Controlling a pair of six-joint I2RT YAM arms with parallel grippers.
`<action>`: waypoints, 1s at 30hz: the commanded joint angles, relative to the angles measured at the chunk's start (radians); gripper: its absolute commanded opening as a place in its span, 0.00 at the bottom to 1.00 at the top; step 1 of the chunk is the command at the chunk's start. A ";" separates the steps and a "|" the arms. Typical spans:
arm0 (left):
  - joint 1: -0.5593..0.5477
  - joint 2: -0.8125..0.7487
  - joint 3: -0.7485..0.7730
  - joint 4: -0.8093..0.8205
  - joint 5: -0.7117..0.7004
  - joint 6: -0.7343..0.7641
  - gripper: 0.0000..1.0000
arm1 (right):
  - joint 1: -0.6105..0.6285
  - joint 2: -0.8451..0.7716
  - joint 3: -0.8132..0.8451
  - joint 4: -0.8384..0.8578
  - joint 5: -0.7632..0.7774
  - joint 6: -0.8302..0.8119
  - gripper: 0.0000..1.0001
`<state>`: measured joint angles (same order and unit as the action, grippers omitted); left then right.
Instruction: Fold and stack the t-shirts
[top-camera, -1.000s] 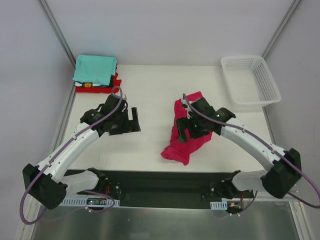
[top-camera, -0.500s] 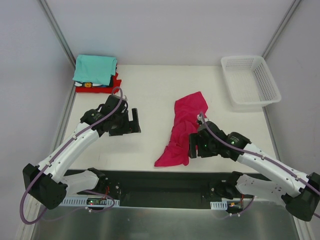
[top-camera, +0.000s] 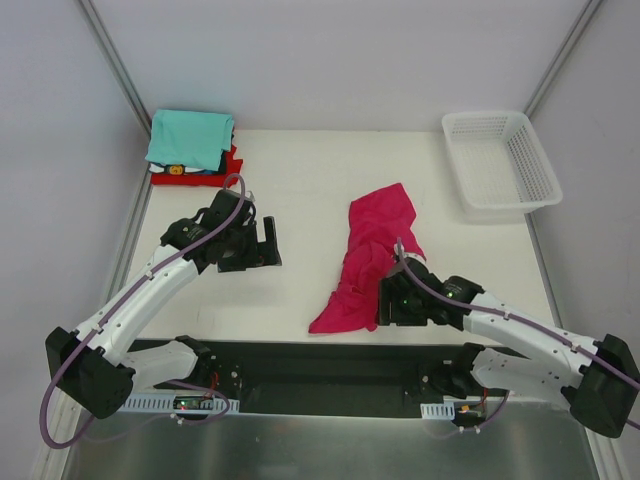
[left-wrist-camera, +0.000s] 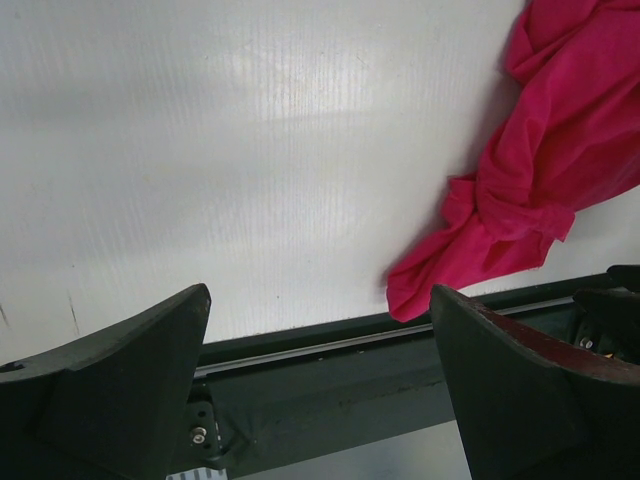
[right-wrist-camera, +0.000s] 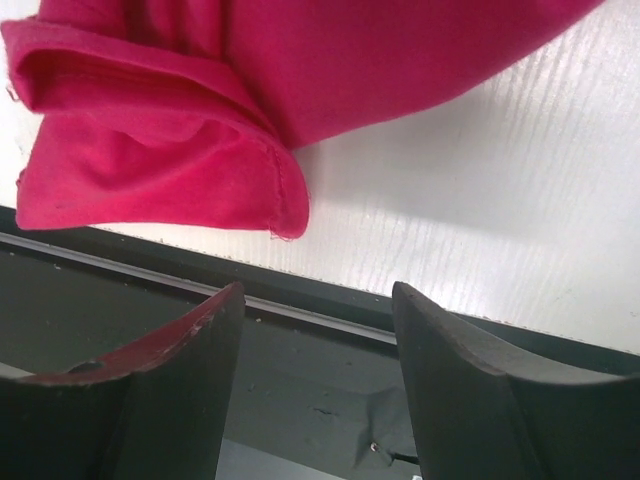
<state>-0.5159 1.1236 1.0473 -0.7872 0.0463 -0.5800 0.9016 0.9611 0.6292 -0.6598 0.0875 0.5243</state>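
1 second on, the right hand has come down beside the t-shirt.

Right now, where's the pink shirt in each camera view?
Top external: pink shirt crumpled, right of centre.
Left wrist: it fills the upper right.
Right wrist: it runs across the top, mostly left.
Shared landmark: the dark front rail, just beyond its near tip.

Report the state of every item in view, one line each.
magenta t-shirt: unfolded, crumpled
teal t-shirt: folded, top of the stack
red t-shirt: folded, under the teal one
basket: upright, empty
left gripper: jaws open, empty
right gripper: jaws open, nothing between them
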 joint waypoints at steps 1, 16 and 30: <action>0.001 0.004 0.005 -0.015 0.017 0.006 0.92 | 0.006 0.047 0.006 0.080 -0.018 0.025 0.64; 0.001 -0.010 0.014 -0.018 0.013 0.012 0.92 | 0.034 0.143 -0.003 0.161 -0.043 0.042 0.60; 0.001 -0.012 0.008 -0.018 0.003 0.019 0.92 | 0.040 0.208 -0.029 0.216 -0.049 0.075 0.59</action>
<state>-0.5159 1.1248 1.0473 -0.7914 0.0483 -0.5797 0.9379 1.1488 0.5949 -0.4740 0.0429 0.5766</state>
